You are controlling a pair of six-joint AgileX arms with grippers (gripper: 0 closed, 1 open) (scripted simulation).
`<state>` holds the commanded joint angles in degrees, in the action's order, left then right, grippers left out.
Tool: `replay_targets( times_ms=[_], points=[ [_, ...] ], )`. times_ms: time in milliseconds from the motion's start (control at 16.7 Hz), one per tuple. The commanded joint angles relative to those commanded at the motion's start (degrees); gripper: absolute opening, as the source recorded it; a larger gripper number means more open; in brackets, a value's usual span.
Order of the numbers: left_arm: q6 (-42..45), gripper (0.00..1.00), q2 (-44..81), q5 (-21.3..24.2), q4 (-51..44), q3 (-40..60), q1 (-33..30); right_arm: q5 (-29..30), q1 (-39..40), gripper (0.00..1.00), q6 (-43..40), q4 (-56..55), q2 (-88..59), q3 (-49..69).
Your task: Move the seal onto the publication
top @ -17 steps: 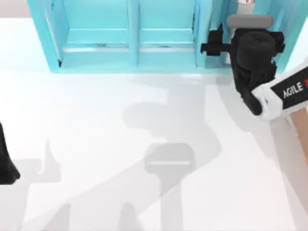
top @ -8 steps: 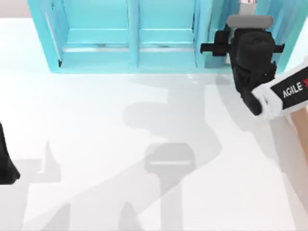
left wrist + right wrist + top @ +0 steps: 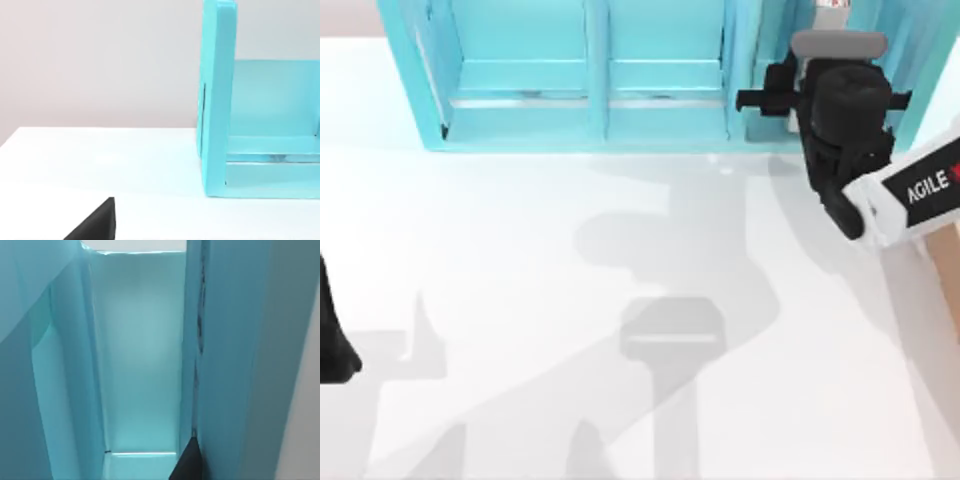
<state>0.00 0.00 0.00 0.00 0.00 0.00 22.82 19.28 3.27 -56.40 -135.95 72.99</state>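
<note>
The light-blue shelf unit stands along the far edge of the white counter, and my right gripper sits at its right-hand compartment, whose teal walls show in the right wrist view; I cannot tell how its fingers stand. I cannot make out the seal or the publication, so the move looks barely begun. My left arm is parked at the counter's left edge.

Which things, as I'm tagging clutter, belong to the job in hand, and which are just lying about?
Job: shelf unit; right hand, above the shelf unit's right end.
Lying about: left hand, parked at the table's left edge.
</note>
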Motion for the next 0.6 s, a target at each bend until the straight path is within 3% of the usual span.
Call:
replay_targets(
  times_ms=[600],
  points=[
    [0.0, 1.0, 0.0, 0.0, 0.0, 0.0, 0.0, 1.9, 1.9, 0.0, -0.1, 4.1, 6.6, -2.9]
  ],
)
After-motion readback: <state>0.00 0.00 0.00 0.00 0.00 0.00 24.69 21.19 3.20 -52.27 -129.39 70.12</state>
